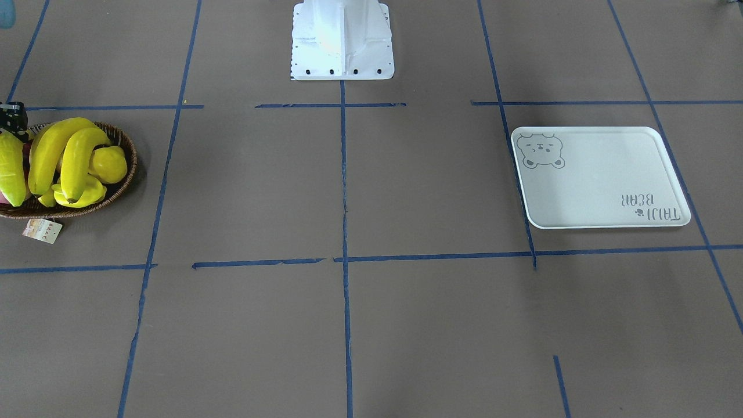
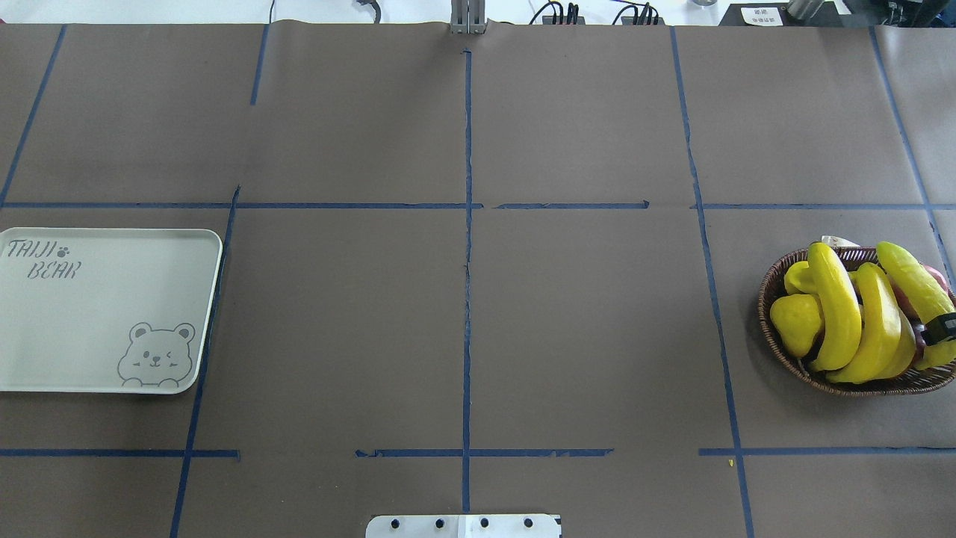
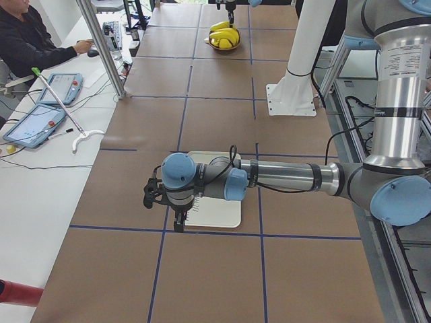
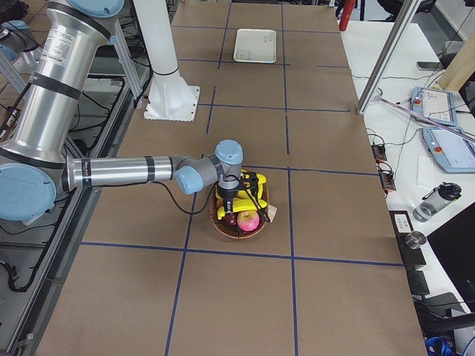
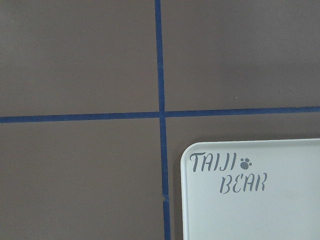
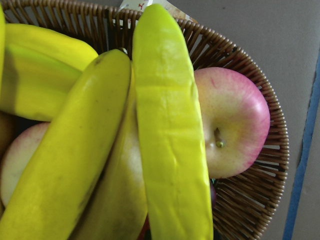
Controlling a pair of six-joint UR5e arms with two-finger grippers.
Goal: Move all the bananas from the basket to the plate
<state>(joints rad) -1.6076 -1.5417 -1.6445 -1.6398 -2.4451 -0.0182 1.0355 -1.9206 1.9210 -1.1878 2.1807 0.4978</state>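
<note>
Far left of the basket (image 2: 768, 321): plate (image 2: 112, 299), with left end effector (image 3: 180, 222) above its lettered corner, opening not discernible. Inside the basket: bananas (image 2: 836, 314), seemingly four, piled against an apple (image 6: 230, 125). Directly over the basket: right end effector (image 4: 237, 202), fingers obscured, grip indeterminable.

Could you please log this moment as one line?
bananas: in basket | plate: empty | right gripper: over basket | left gripper: near plate

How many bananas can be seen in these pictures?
4, all in the wicker basket; from overhead: left banana, middle banana, right banana on top; fourth banana partly under the right two. Others may lie hidden.
</note>
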